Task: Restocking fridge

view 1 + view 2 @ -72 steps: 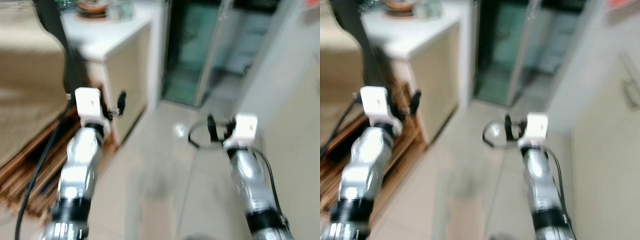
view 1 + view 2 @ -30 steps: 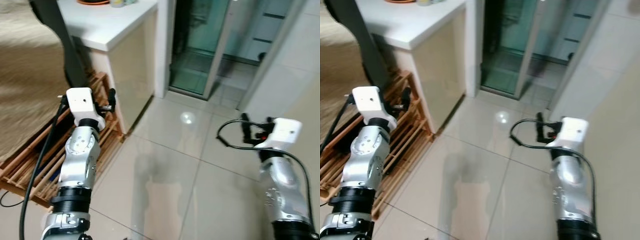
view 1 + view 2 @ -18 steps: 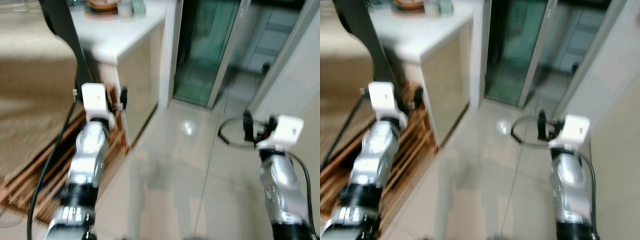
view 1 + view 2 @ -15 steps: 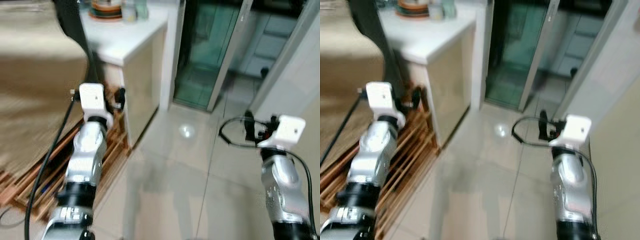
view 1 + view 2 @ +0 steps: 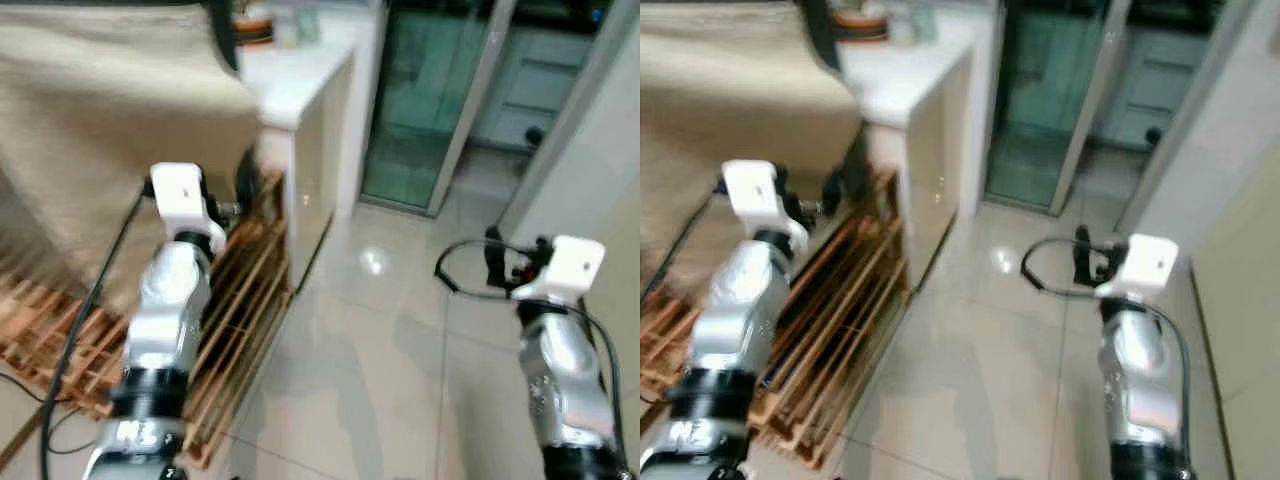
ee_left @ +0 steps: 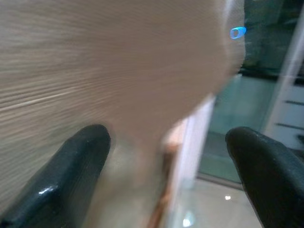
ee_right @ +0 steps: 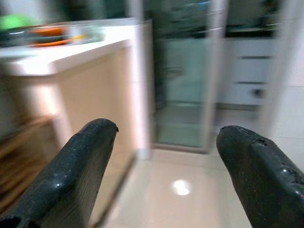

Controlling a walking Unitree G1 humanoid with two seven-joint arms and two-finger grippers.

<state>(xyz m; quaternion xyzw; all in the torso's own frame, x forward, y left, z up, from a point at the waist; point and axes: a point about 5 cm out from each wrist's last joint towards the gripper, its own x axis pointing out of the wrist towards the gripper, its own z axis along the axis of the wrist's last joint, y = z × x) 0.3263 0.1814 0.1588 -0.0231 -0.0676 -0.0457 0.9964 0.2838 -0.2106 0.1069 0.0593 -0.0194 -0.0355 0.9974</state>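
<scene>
Both grippers travel empty with fingers wide: left gripper [image 6: 166, 156] at frame left over the wooden rack [image 5: 235, 300], right gripper [image 7: 164, 156] at lower right above the tiled floor [image 5: 370, 340]. No fridge or stock item can be identified; motion blur risks the left arm clipping the white bench [image 5: 300, 75] at upper left, or the glass door [image 5: 425, 90] at top centre

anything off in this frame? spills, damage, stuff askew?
Nothing clearly wrong. The tiled floor shows glare, no visible spill. The wooden slat rack stands on the floor against the white counter, an odd spot but it looks intact. Left pincer and right pincer are both open and hold nothing. The frame is blurred, so fine damage could be missed.
</scene>
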